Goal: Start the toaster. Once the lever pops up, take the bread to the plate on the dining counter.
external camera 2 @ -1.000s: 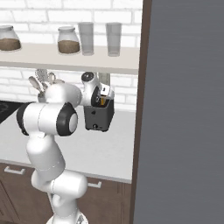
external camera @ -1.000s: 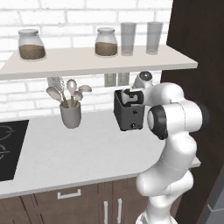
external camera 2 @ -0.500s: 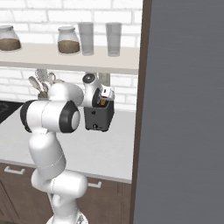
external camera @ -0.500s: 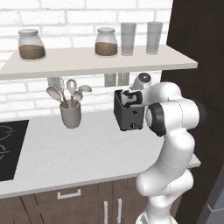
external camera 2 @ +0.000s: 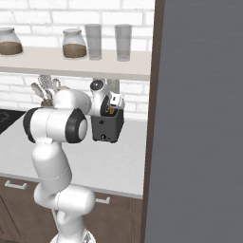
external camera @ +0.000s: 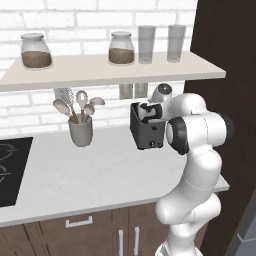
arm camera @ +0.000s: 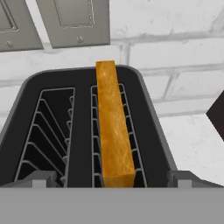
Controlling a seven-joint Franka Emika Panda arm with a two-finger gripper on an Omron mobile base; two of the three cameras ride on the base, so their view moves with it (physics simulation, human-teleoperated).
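Your bread (arm camera: 113,127) stands on edge in the toaster's (arm camera: 83,131) right-hand slot, its orange crust rising above the rim; the left slot holds only wire guides. Your gripper (external camera: 148,111) hangs just above the toaster, jaws spread wide, gripping nothing. Left of the toaster stands a grey utensil cup (external camera: 80,131).

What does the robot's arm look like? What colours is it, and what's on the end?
The arm is smooth, glossy white, made of fat rounded segments like stacked sausages, with dark grey-black round caps at the joints. No cables show. At its end the tool is a small white block with dark parts, ending in two little dark grey finger tips.
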